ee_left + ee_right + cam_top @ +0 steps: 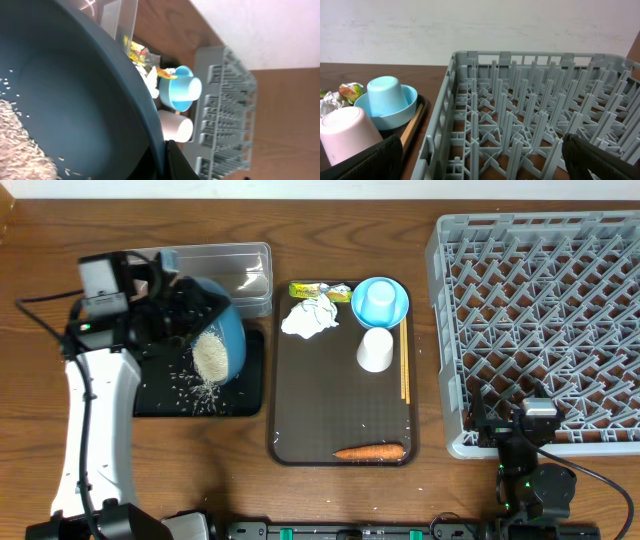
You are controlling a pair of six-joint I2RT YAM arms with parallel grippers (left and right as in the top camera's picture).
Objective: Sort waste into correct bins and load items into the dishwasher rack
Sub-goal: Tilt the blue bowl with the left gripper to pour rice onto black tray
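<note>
Sorting under way on the wooden surface (pixel 330 225): the left arm's fingers (pixel 175 164), pinched narrow on the rim of the large blue bowl (pixel 225 330), hold it tipped on edge over the shallow black rectangular tray (pixel 250 392); white rice grains (pixel 210 358) heap at the bowl's lower lip and lie scattered across the tray beneath. The clear plastic rectangular tub (pixel 240 265) just behind shows nothing inside where it can be seen.

Emptying the bowl appears to be the step in hand, and it is unfinished, with much rice left in the bowl. The rest waits on the brown serving tray (pixel 330 405): a yellow-green printed wrapper (pixel 320 290) and a crumpled white tissue (pixel 310 317) at the far end; an orange carrot (pixel 370 451) at the near edge; a small light-blue cup (pixel 380 302) upside down in a matching dish; a white cup (pixel 375 350) just beside it; thin wooden chopsticks (pixel 404 360) along the tray's right side.

The large grey plastic dishwasher rack (pixel 540 300) holds nothing visible among its pegs; the right arm's fingers (pixel 365 161) stand spread wide and empty at its near edge. By this reading, nearly all the sorting and all the loading remain.
</note>
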